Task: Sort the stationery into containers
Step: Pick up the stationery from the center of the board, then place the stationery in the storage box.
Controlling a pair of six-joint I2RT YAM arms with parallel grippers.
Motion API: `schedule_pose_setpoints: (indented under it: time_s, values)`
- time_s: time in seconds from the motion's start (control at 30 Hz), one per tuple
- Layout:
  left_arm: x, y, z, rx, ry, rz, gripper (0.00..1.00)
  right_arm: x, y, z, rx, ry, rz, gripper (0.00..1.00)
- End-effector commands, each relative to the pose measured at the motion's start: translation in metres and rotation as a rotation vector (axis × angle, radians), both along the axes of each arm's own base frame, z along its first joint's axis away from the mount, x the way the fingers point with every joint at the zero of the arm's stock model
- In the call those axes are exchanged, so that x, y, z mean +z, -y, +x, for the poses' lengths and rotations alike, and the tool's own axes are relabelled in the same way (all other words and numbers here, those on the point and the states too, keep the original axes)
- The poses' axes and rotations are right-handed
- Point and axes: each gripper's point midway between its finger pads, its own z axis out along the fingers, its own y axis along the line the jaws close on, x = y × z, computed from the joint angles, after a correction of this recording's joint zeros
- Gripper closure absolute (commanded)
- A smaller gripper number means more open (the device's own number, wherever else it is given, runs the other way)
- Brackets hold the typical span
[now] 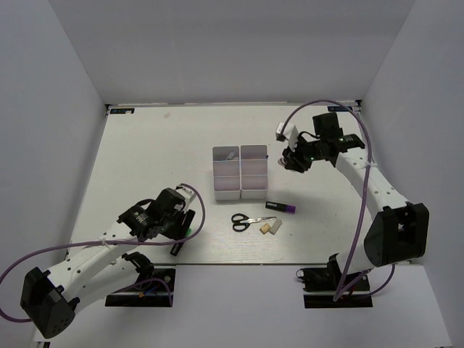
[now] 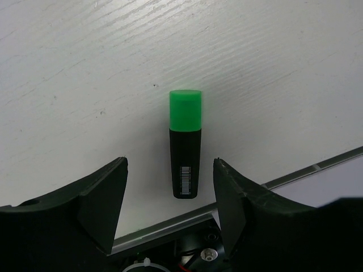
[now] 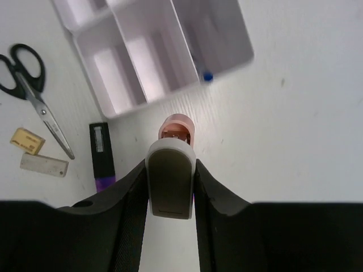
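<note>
Left end effector (image 2: 170, 165) is low over the near edge of the table (image 1: 145, 159), released, fingers spread wide. The green-capped marker (image 2: 185, 146) lies flat on the table between them, touching neither. Its long axis runs away from the near edge, green cap at the far end and black body toward the arm's base. There is a white barcode label low on the body, with no readable text.

Further in, right of centre, the scissors (image 1: 250, 220) lie flat with their long axis roughly along the table edge, black handles left, blades pointing right. Just beside the blade tips are a tan eraser (image 1: 265, 228) and a grey eraser (image 1: 275, 226), side by side, the grey one on the right.

Just beyond them is the purple marker (image 1: 280, 208), long axis left-right, purple end on the right. A grey label on its black body is unreadable.

Mid-table stand the bins (image 1: 241, 174), white, joined in two columns. The far-left bin holds a greyish item, too small to make out. In the right wrist view a blue tip (image 3: 207, 75) shows against one bin's wall.

Right of the bins, the right end effector (image 3: 170, 170) hangs above the table, clenched on a clip (image 3: 170, 187). The clip is whitish with a pink end pointing away from the wrist.
</note>
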Motion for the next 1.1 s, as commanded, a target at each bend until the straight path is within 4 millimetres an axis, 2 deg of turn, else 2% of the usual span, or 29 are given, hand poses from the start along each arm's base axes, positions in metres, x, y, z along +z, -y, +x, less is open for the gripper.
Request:
schedule_pose_setpoints:
  time_s: [0.0, 0.03, 0.07, 0.1, 0.13, 0.27, 0.4, 0.57, 0.7, 0.9, 0.93, 1.07]
  values:
    - [0.001, 0.003, 0.0, 0.002, 0.002, -0.02, 0.28, 0.039, -0.037, -0.018, 0.317, 0.084, 0.079, 1.0]
    - [0.0, 0.002, 0.001, 0.003, 0.002, -0.017, 0.26, 0.029, -0.041, -0.021, 0.352, 0.037, 0.073, 1.0]
    - [-0.001, 0.002, 0.0, -0.001, 0.001, -0.018, 0.26, 0.029, -0.043, -0.019, 0.38, 0.053, 0.058, 1.0]
    - [-0.002, 0.003, 0.0, -0.007, -0.001, -0.02, 0.26, 0.04, -0.053, -0.016, 0.407, 0.088, 0.057, 1.0]
    - [-0.003, 0.003, -0.001, -0.007, -0.007, -0.018, 0.26, 0.034, -0.058, -0.013, 0.434, 0.084, 0.048, 1.0]
    - [-0.006, 0.004, -0.001, -0.013, -0.027, -0.004, 0.25, 0.037, -0.077, -0.009, 0.478, 0.111, 0.036, 1.0]
    - [-0.008, 0.002, -0.002, -0.015, -0.038, 0.008, 0.24, 0.023, -0.1, -0.004, 0.531, 0.16, -0.015, 1.0]
    - [-0.01, 0.001, -0.003, -0.014, -0.043, 0.017, 0.23, 0.015, -0.118, 0.004, 0.559, 0.195, -0.056, 1.0]
    - [-0.011, 0.0, -0.003, -0.009, -0.048, 0.025, 0.23, 0.003, -0.131, 0.005, 0.594, 0.215, -0.104, 1.0]
    - [-0.012, -0.002, -0.003, -0.007, -0.052, 0.036, 0.23, -0.013, -0.133, 0.029, 0.578, 0.295, -0.23, 1.0]
    - [-0.012, -0.001, -0.003, -0.01, -0.049, 0.03, 0.23, -0.013, -0.133, 0.029, 0.58, 0.302, -0.238, 0.98]
    - [-0.012, -0.001, -0.003, -0.013, -0.05, 0.031, 0.23, -0.02, -0.13, 0.022, 0.609, 0.288, -0.265, 0.77]
